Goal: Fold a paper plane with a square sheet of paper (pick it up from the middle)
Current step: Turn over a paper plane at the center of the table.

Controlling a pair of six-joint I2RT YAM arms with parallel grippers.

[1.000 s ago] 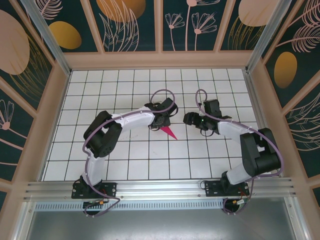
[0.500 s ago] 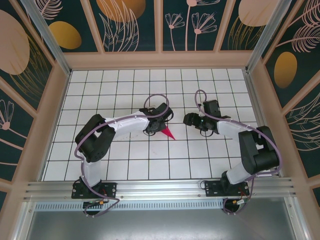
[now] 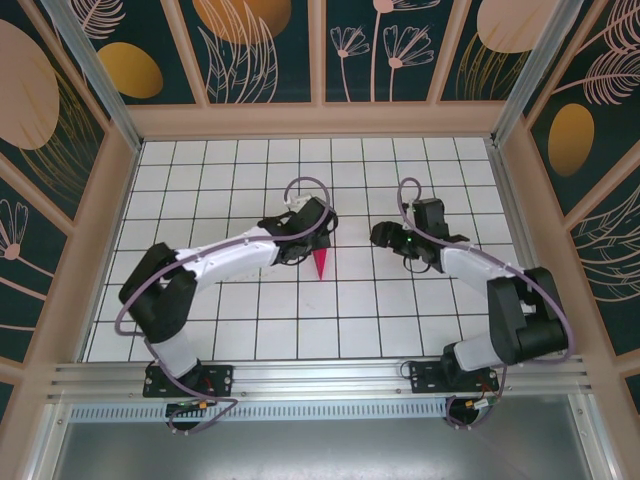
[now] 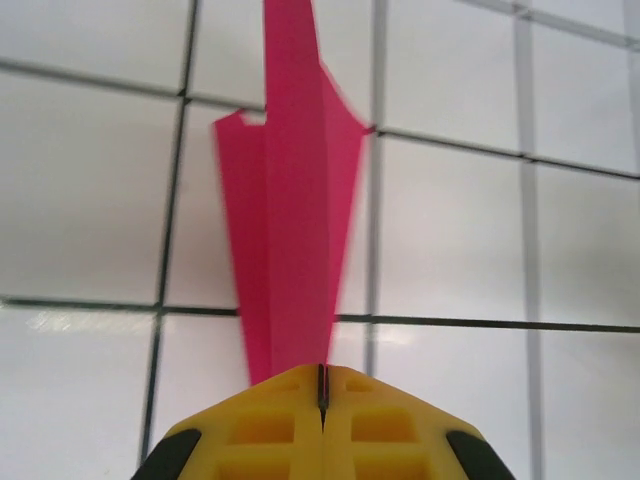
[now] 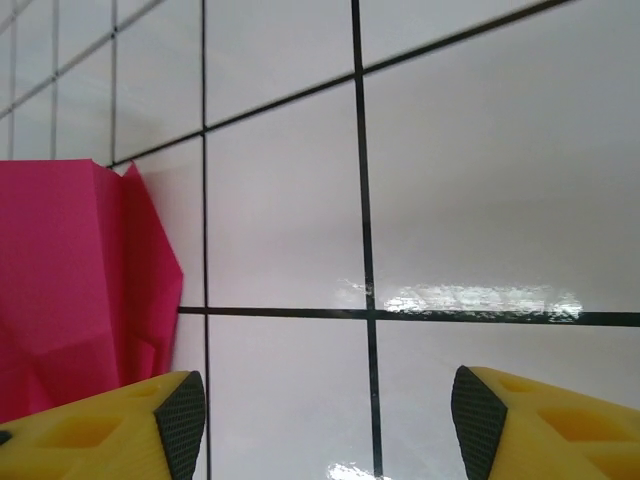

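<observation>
From the top external view, the left gripper (image 3: 316,244) sits near the middle of the gridded table (image 3: 420,300) and covers the wide end of the paper plane (image 3: 321,265). A short magenta point shows below it, aimed at the near edge. This view is too small to tell how the jaws stand. The right gripper (image 3: 384,237) is just beside it to the right, apart from the paper, and its jaws are also too small to read here. A second ago the pink tip slanted toward the near right, and now it points straight toward the near edge. The left arm (image 3: 215,262) has stretched out, with its elbow swung farther left.

In the left wrist view, the two yellow fingers (image 4: 270,420) of the left gripper (image 4: 322,385) meet with barely a seam between them. They are pinched on the plane (image 4: 295,220), which rises from between them along its centre ridge. Its right edge is blurred and its far end is cut off by the top of the frame. I cannot tell whether it touches the table.

In the right wrist view, the right gripper (image 5: 322,415) has its jaws spread wide over bare tiles, with nothing between them. The plane (image 5: 70,270) stands at the left, behind the left finger (image 5: 120,425), and is cut off by the frame edge.
</observation>
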